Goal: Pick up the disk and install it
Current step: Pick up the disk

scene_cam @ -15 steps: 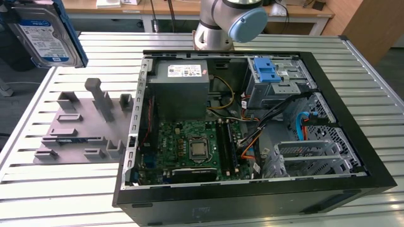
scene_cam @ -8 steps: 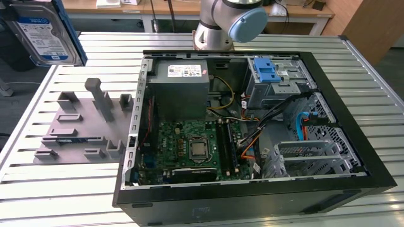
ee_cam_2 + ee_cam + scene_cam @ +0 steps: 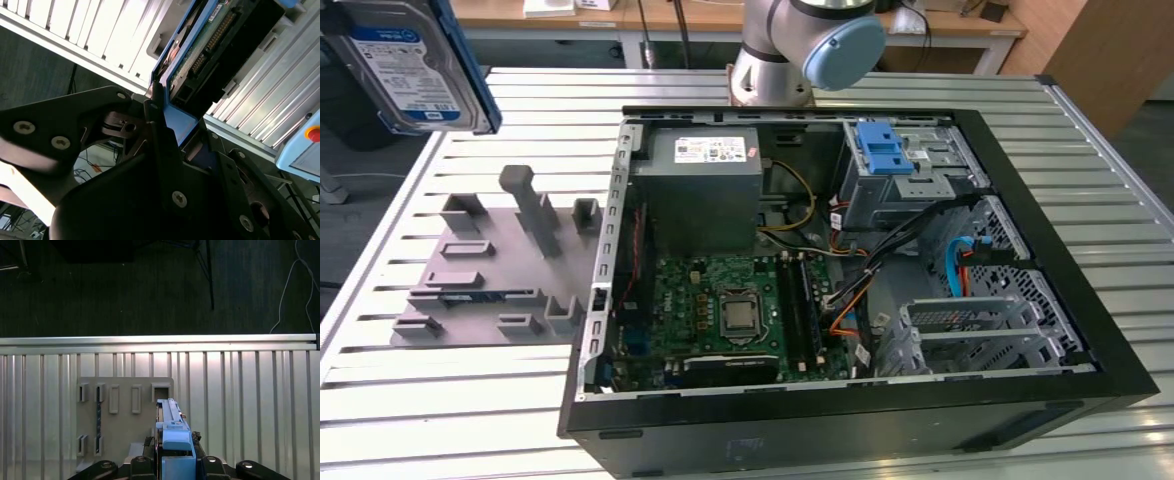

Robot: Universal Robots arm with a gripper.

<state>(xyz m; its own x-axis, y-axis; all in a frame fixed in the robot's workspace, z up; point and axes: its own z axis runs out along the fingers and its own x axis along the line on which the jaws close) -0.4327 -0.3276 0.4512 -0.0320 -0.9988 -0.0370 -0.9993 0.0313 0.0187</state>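
The disk (image 3: 411, 62) hangs upper left in exterior view, well apart from PC case (image 3: 854, 430); fingers (image 3: 159, 135) clamped on its blue bracket (image 3: 182, 120); grip looks narrow, so disk could pivot or slip en route.

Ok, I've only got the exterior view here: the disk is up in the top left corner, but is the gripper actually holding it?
Observer: Yes. In the second wrist view the gripper is shut on the disk, clamping its blue edge.
Operator: And what's beneath it?
Observer: In the first wrist view the disk is held on edge above the grey tray, over the tray's side edge and not seated in any slot.
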